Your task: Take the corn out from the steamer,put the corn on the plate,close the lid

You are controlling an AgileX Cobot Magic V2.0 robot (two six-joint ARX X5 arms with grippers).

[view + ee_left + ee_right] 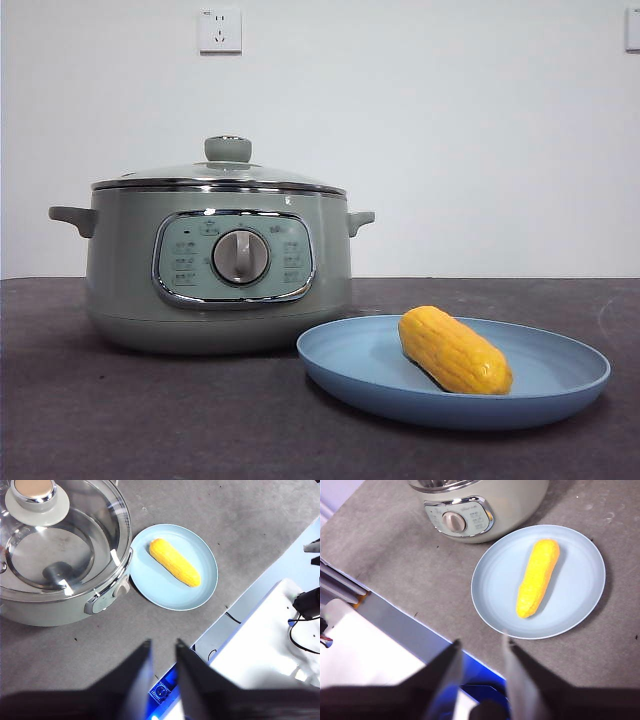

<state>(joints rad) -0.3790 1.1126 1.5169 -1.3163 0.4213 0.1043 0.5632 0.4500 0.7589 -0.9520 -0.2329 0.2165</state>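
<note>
Corn (455, 350) lying diagonally across the plate (560, 395), just beside the pot (125, 290); lid (220, 172) seated on the rim. Both grippers, left (163, 647) and right (481, 645), spread, empty, well back near the table edge. Looks finished; no reach needed, right one nearer the plate.

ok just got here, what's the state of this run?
Nothing is being handled right now. The corn lies on the plate, which sits on the table beside the steamer. The lid is on the steamer. The left gripper and right gripper are both pulled back above the table edge, jaws apart, holding nothing. Going by the layout, the task looks done.
</note>
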